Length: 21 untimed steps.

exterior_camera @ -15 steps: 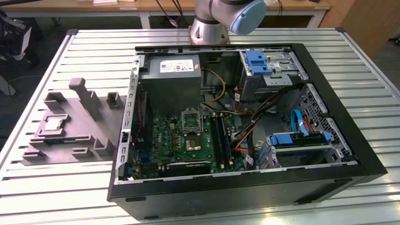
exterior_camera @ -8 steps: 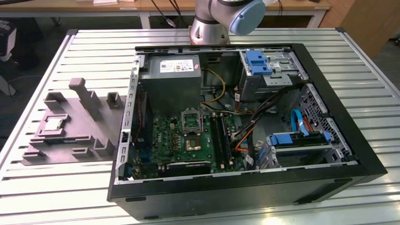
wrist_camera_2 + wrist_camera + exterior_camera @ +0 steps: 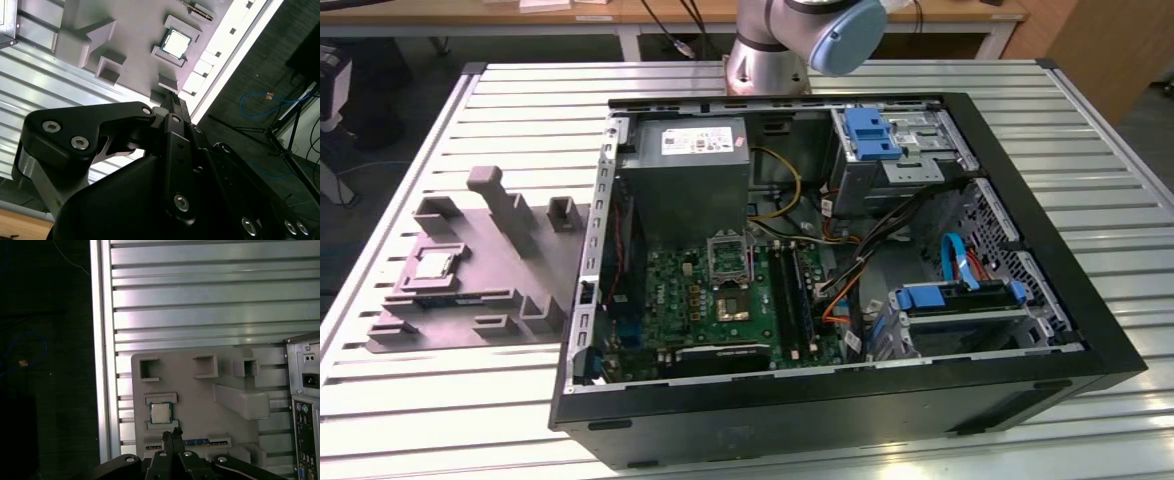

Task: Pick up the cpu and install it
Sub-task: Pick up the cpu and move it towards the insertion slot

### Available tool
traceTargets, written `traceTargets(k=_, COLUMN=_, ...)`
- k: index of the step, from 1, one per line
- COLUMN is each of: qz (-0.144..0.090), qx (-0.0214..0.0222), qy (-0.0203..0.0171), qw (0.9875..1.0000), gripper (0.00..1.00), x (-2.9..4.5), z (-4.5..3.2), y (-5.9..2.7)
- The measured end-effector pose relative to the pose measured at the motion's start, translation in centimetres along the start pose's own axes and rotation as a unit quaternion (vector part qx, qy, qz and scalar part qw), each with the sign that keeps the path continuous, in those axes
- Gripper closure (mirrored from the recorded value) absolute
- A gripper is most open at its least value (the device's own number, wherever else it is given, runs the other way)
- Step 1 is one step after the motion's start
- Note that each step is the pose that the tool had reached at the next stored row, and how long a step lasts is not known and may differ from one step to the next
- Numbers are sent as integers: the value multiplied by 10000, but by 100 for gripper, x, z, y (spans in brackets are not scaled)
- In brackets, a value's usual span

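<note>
The cpu (image 3: 434,263) is a small square chip with a pale metal top. It lies in a pocket of the grey holder plate (image 3: 480,290) on the table, to the exterior view's left of the open computer case (image 3: 1014,330). It appears in both wrist views as cpu (image 3: 161,413) and cpu (image 3: 176,44). My gripper (image 3: 171,432) hangs well above the plate, its black fingers shut together with nothing between them, close beside the chip in the picture. In the second wrist view the gripper (image 3: 172,100) sits short of the chip. Inside the case, the green motherboard (image 3: 700,300) carries the socket (image 3: 736,305).
A grey power supply box (image 3: 683,175) fills the case's far corner, with blue drive brackets (image 3: 870,135) and cables (image 3: 854,250) to its right. The holder plate has raised blocks (image 3: 500,200). The slatted metal table (image 3: 454,420) ends near the plate (image 3: 102,365), with dark floor beyond.
</note>
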State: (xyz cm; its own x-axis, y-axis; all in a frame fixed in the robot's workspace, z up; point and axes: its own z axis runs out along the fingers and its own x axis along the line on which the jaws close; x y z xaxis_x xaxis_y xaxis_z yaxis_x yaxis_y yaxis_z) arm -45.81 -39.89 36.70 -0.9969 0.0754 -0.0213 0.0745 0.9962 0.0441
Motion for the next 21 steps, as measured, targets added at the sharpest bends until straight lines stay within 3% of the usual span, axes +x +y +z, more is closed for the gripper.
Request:
traceTargets(k=9, qz=0, qx=0, qy=0, qw=10000, gripper=89, x=1, z=2, y=0)
traceTargets(k=11, qz=0, qx=0, qy=0, qw=10000, gripper=77, x=1, z=2, y=0)
traceTargets(k=14, qz=0, qx=0, qy=0, qw=10000, gripper=71, x=1, z=2, y=0)
traceTargets(k=21, qz=0, qx=0, qy=0, qw=10000, gripper=41, x=1, z=3, y=0)
